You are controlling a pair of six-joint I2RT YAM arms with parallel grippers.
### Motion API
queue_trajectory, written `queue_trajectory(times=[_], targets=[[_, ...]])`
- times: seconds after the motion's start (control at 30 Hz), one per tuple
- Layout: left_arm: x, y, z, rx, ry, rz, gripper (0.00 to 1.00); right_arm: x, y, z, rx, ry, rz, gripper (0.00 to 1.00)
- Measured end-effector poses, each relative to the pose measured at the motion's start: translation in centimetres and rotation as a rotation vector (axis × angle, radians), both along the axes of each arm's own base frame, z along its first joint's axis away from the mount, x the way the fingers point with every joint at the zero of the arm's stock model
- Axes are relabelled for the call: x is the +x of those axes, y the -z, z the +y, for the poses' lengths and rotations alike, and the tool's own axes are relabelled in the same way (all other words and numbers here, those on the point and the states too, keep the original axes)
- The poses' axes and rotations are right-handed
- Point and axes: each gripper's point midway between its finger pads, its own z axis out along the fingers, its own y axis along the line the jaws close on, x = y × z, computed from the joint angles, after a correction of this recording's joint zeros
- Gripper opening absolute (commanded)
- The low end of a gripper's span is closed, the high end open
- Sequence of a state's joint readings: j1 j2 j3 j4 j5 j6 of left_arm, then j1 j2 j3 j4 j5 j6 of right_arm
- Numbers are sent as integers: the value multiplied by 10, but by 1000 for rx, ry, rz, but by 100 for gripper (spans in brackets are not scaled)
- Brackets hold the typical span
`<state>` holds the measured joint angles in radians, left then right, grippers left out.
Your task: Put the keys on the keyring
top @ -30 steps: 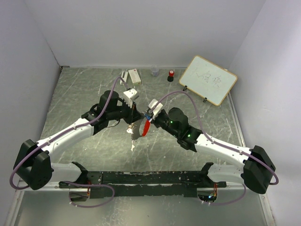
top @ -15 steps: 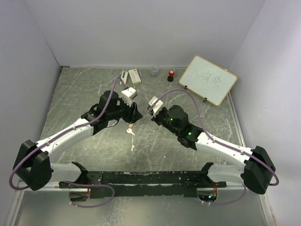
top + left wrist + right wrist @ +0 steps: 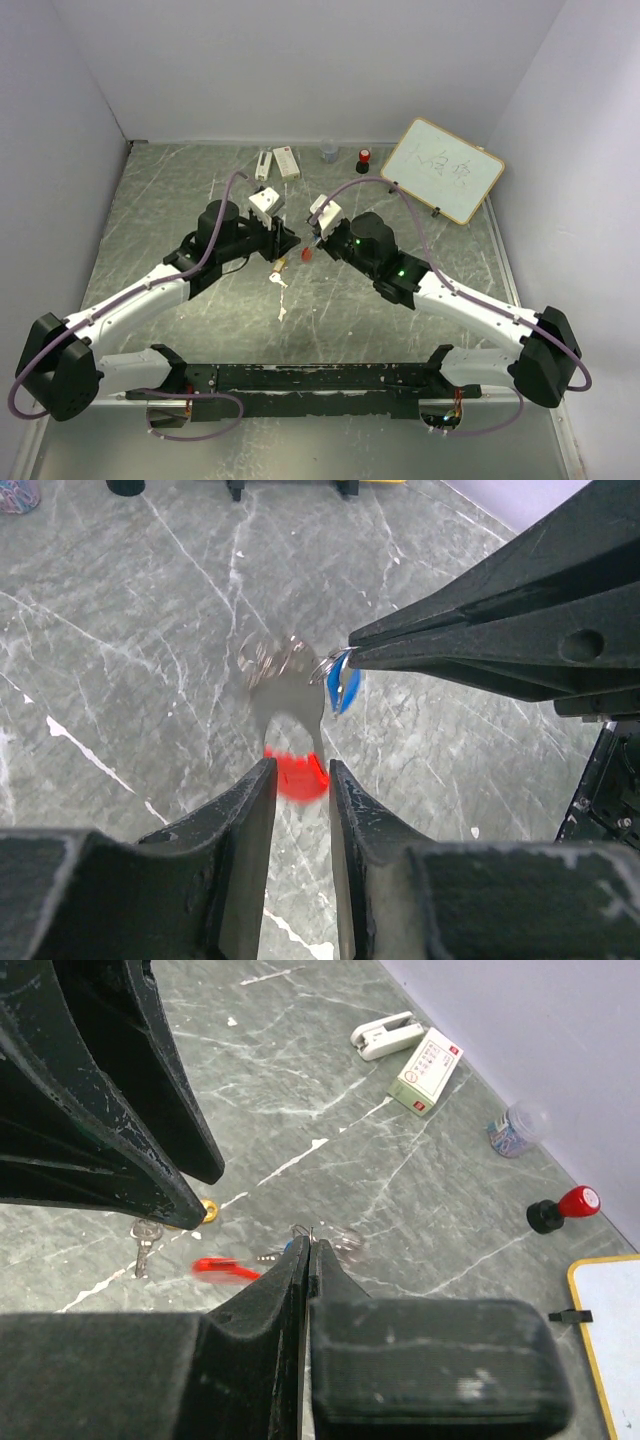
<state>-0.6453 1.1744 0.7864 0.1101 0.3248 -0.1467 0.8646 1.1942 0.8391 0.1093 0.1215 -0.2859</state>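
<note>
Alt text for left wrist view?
The right gripper, shut, comes in from the right, pinching the keyring at its wire loop, blue tab hanging. Its blurred red tag shows beyond the left gripper, fingers slightly apart, over a grey marbled table.

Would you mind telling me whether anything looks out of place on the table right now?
Yes: the brass key and the silver key lie loose on the table near the left gripper, off the keyring, which dangles from the shut right gripper, its red tag blurred as if swinging.
</note>
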Motion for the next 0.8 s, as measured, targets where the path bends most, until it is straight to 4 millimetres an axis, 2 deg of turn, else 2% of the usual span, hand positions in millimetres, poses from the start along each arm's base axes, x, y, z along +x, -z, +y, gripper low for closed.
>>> queue_trajectory(times=[0.43,0.67,0.8], targets=[[2,-6,-7,-42,16,-81,38,-3,10,-7,-63,-4,24,0],[-3,-3,-12,-49,48,-127,38,-8,1,-5,-45,-32,9,0],[-11,3,-14,-45,76,-179,38,-11,2,-3,-49,-52,18,0]])
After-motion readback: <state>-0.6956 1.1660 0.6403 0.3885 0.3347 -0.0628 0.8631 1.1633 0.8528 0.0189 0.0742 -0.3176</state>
